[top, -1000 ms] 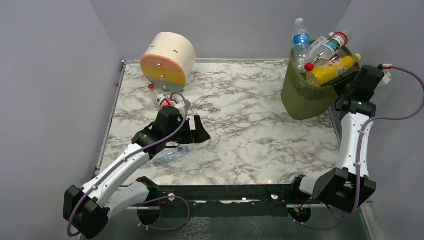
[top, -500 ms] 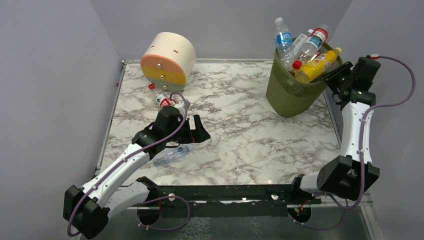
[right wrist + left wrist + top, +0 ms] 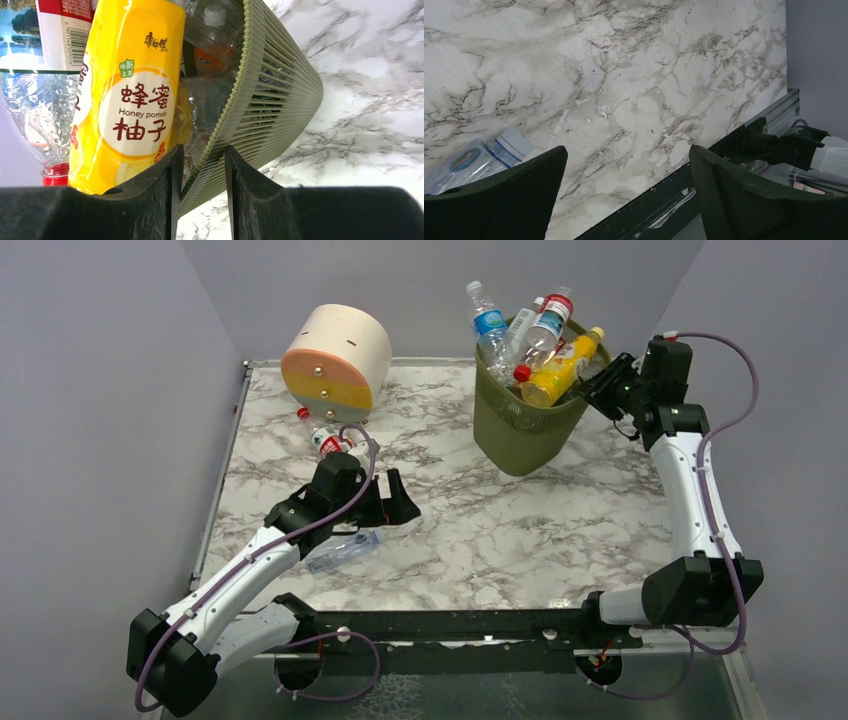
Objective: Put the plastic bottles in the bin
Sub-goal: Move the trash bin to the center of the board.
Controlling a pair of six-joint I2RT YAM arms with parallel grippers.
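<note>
The olive-green bin (image 3: 525,430) stands tilted at the back middle of the table, stuffed with plastic bottles: a yellow one (image 3: 562,367), a blue-labelled clear one (image 3: 489,325) and a red-labelled one (image 3: 548,325). My right gripper (image 3: 597,380) is shut on the bin's right rim. In the right wrist view the gripper (image 3: 202,150) pinches the beaded rim and ribbed wall (image 3: 270,100), with the yellow bottle (image 3: 132,90) just inside. My left gripper (image 3: 400,498) hovers open over the table; a clear bottle (image 3: 345,552) lies beside it, seen next to the left finger (image 3: 479,160). Another bottle (image 3: 328,440) lies near the drawer box.
A cream, orange and yellow round drawer box (image 3: 335,355) stands at the back left, with a small red cap (image 3: 303,413) beside it. The black rail (image 3: 664,200) runs along the table's near edge. Grey walls enclose the table on three sides.
My right arm has moved the bin, held by its rim, leftward from the back right corner toward the back middle. The left arm and the loose bottles have not moved.
</note>
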